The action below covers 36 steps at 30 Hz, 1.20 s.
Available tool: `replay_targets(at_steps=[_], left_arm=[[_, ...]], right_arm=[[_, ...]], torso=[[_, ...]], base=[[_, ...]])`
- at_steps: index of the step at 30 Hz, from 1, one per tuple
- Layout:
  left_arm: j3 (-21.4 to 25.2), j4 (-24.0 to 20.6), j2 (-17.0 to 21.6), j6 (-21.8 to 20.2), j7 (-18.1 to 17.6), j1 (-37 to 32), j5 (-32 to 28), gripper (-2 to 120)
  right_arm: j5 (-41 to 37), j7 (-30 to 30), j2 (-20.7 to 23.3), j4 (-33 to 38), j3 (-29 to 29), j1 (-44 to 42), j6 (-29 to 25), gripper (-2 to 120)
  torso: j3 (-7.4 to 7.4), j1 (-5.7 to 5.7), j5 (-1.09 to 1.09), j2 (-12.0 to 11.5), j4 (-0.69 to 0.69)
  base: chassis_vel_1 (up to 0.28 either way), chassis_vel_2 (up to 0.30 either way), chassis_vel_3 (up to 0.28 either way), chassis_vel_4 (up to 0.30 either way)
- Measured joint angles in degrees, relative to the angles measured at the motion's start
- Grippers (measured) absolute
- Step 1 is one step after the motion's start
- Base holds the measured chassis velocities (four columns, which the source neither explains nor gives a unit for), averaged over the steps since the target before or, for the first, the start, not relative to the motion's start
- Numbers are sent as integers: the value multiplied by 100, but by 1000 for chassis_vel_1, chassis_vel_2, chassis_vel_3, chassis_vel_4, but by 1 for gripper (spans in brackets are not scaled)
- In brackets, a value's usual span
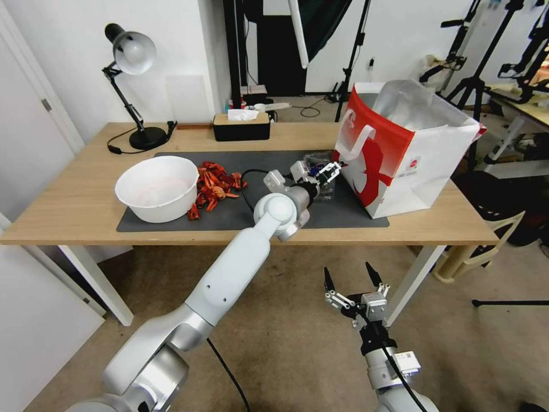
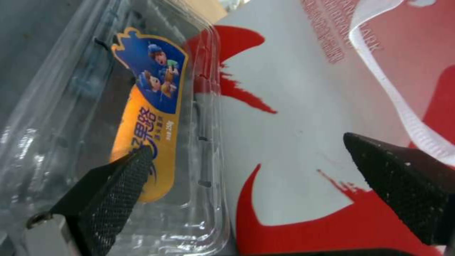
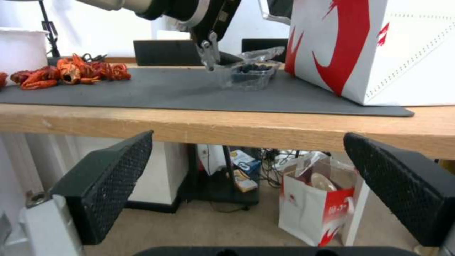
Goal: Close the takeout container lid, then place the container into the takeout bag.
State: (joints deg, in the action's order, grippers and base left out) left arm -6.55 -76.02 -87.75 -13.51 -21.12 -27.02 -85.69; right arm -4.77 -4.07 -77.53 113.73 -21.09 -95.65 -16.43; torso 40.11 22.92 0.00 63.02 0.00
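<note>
- The takeout container (image 3: pixel 249 73) stands on the dark mat (image 1: pixel 240 212), just beside the takeout bag (image 1: pixel 400 166), not in it.
- The lid (image 2: pixel 118 117) looks only half lowered, not pressed shut, I judge.
- The left gripper (image 1: pixel 327 171) is at the lid, fingers spread wide, gripping nothing.
- The right gripper (image 1: pixel 354 280) waits below the table edge (image 3: pixel 237 126), open and empty.
- Closing and bagging are both left to do.

We see a red-and-white bag (image 1: pixel 400 154), clear lid (image 2: pixel 118 106) with blue-and-orange label (image 2: pixel 151 106), white bowl (image 1: pixel 157 187), grey mat (image 1: pixel 240 212), red crayfish (image 1: pixel 214 186).
</note>
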Motion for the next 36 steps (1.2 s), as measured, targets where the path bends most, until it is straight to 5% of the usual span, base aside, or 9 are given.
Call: replay_targets(at_steps=[3,28,36], left_arm=[[-19,-12,19,-53,-87,9,11,97],[-90,-23,109,-52,-320,-29,105,5],[-92,-7,130,-48,-342,-42,107,0]], right_arm=[[0,1,-2,-9,2,16,-4,100],[-145,75,-2,33,11,112,-6,100],[-1389,362,227,500,-206,417,412,100]], torso=[[0,0,0,0,0],[0,0,0,0,0],[0,0,0,0,0]], base=[[0,0,0,0],[0,0,0,0],[0,0,0,0]])
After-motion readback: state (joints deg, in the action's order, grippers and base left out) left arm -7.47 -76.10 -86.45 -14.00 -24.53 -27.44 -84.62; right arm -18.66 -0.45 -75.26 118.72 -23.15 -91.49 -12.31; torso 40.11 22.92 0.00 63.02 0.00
